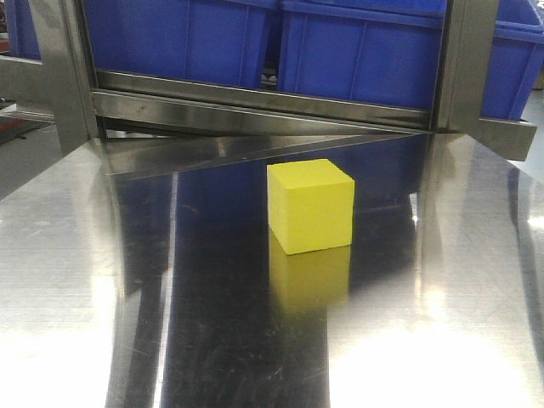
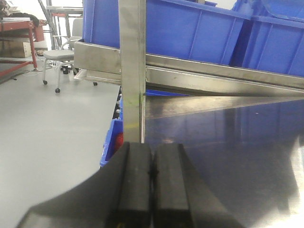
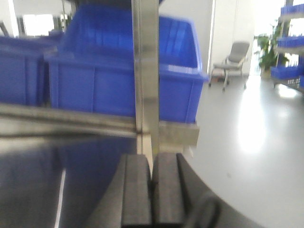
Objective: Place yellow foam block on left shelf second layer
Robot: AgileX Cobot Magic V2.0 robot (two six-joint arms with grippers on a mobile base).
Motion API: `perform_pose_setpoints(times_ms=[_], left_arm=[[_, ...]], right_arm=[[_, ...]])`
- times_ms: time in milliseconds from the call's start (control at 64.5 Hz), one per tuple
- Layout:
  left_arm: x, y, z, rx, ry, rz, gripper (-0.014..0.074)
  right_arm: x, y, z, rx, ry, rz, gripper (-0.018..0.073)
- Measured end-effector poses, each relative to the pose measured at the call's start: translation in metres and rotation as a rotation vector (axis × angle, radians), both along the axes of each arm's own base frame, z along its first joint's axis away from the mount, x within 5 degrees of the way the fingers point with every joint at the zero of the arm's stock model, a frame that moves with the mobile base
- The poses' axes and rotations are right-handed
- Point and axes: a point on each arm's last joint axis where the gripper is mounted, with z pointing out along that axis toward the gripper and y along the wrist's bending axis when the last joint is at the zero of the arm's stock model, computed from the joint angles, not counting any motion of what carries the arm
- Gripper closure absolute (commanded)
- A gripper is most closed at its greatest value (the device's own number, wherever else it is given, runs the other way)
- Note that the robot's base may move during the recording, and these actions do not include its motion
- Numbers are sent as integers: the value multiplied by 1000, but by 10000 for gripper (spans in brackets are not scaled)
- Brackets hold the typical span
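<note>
At the bottom of each wrist view: left gripper (image 2: 152, 175) and right gripper (image 3: 152, 190), 2 total. Each has its pads pressed together with nothing between them.

Farther on, front view: 1 yellow foam block (image 1: 310, 206) sits flat on the steel desk (image 1: 85, 280), about mid-surface, with its reflection directly in front of it.

Behind the block: shelf rail (image 1: 255, 106), flanked by 2 upright posts (image 1: 64, 68).

On the rail: 2 blue bins (image 1: 183, 42) side by side. More blue shows at both frame edges, count unclear.

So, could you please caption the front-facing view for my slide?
Yellow foam block resting on the steel table before a shelf of blue bins.
</note>
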Motion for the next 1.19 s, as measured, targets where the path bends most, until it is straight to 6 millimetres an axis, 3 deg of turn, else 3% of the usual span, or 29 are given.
perform_pose_setpoints(times_ms=[140, 310, 403, 497, 574, 621, 807, 1195], left_arm=[[0, 0, 0, 0, 0, 0, 460], [0, 0, 0, 0, 0, 0, 460], [0, 0, 0, 0, 0, 0, 460], [0, 0, 0, 0, 0, 0, 460], [0, 0, 0, 0, 0, 0, 460], [0, 0, 0, 0, 0, 0, 460], [0, 0, 0, 0, 0, 0, 460], [0, 0, 0, 0, 0, 0, 460]], right_arm=[[2, -1, 46, 1, -2, -5, 500], [26, 0, 98, 6, 85, 16, 469], [43, 4, 121, 4, 133, 68, 335], [64, 14, 136, -4, 226, 140, 104], [85, 25, 139, -16, 330, 198, -44], [97, 33, 137, -29, 405, 234, -88], [144, 74, 120, -113, 689, 354, -66], [210, 179, 105, -212, 1098, 459, -66]])
